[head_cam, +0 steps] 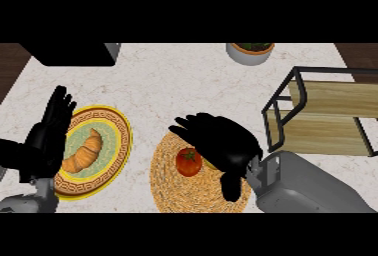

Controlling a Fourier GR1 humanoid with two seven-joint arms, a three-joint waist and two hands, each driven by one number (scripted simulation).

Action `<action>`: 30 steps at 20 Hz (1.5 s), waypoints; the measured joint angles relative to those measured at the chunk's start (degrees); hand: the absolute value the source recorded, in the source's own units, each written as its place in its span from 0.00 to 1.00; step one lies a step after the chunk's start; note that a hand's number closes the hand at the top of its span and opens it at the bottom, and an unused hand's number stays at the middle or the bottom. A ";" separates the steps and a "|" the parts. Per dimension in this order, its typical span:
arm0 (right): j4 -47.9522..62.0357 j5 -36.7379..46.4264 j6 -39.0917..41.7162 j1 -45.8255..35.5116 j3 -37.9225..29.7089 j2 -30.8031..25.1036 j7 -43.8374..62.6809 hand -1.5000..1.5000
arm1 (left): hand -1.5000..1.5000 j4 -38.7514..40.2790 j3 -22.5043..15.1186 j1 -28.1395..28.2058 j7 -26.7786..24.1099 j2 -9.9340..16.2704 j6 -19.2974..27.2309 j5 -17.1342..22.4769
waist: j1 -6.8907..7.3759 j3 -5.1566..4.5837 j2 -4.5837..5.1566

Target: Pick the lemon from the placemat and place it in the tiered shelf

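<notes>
A round woven placemat lies in the middle of the counter. On it sits a red tomato. My right hand hangs over the mat's upper right part, just right of the tomato, with its fingers stretched out to the left. Only a thin yellow sliver of the lemon shows under the palm; the rest is hidden. The tiered shelf, a black frame with wooden boards, stands at the right, apart from the hand. My left hand rests open at the left edge, fingers up.
A patterned yellow plate with a croissant lies left of the mat, partly under the left hand. A potted plant stands at the back. A black appliance fills the back left corner.
</notes>
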 measured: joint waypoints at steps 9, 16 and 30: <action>5.52 12.09 2.00 2.34 1.05 3.24 1.58 0.00 | 0.50 0.02 1.30 0.07 -0.31 -0.88 -1.32 -0.74 | 0.13 0.01 0.11; 10.25 19.09 0.38 6.78 -1.56 4.89 -5.89 0.00 | 0.50 -0.92 0.63 0.13 0.88 -3.02 -0.99 -3.25 | 0.15 0.03 0.14; 20.84 31.21 -3.43 11.09 -7.28 10.23 -18.87 0.00 | 0.50 -1.25 3.37 -1.41 3.10 -4.62 -3.19 -4.66 | 0.13 0.03 0.16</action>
